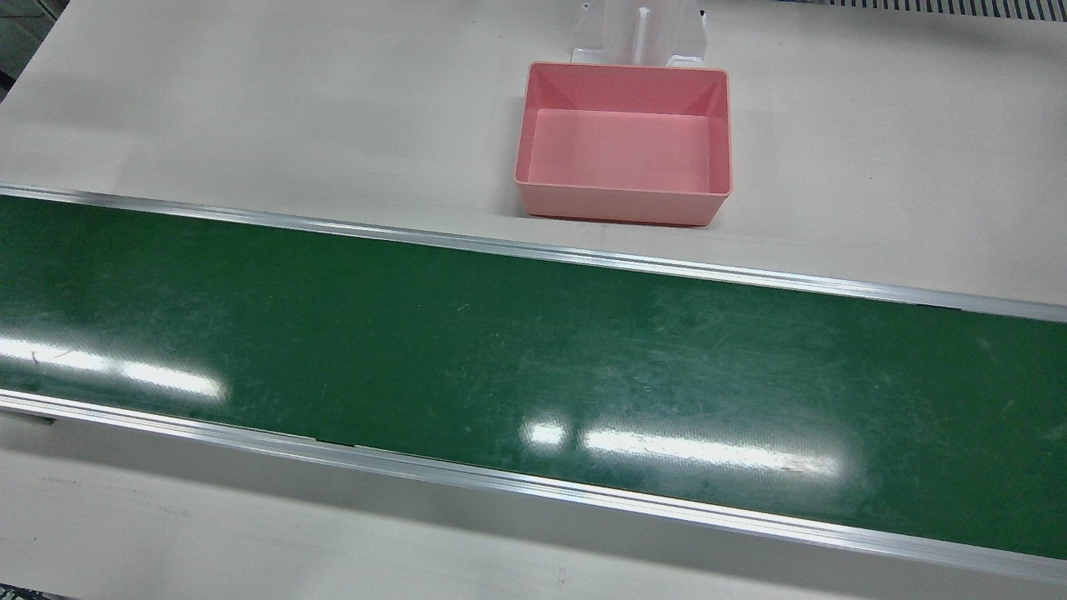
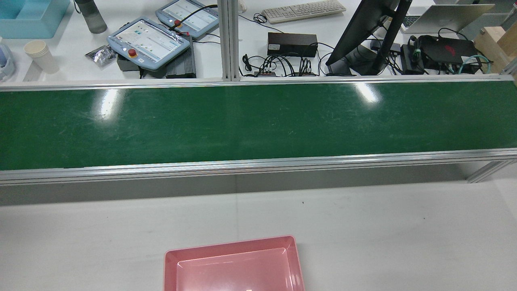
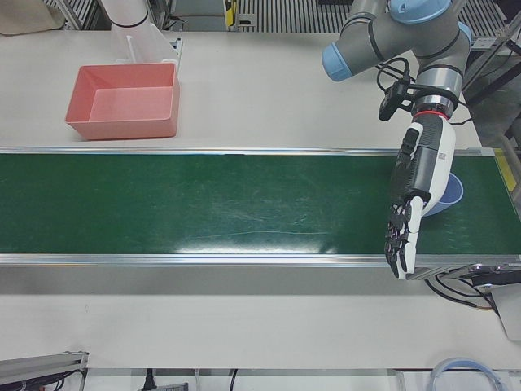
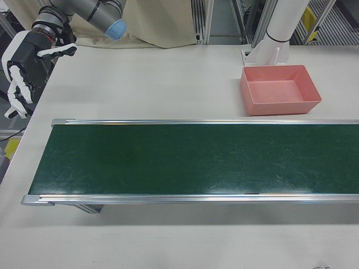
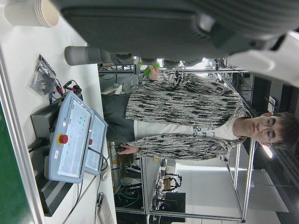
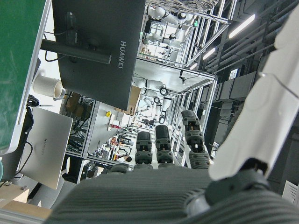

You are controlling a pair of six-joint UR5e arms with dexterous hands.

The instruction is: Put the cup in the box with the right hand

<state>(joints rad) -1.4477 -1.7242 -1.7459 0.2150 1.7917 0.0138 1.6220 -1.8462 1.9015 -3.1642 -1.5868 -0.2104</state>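
Meanwhile, pink box (image 1: 623,208) sits empty, glossy, rectangular; right robot hand (image 4: 22,70) spread, holding nothing.

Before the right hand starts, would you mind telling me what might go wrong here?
The blue cup sits on the green belt partly behind the open left hand, far from the right hand, so a reach may collide. The pink box is empty, near the white pedestal.

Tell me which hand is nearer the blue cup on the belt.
Left. The left hand hangs over the belt right in front of the blue cup; the right hand is beyond the belt's opposite end.
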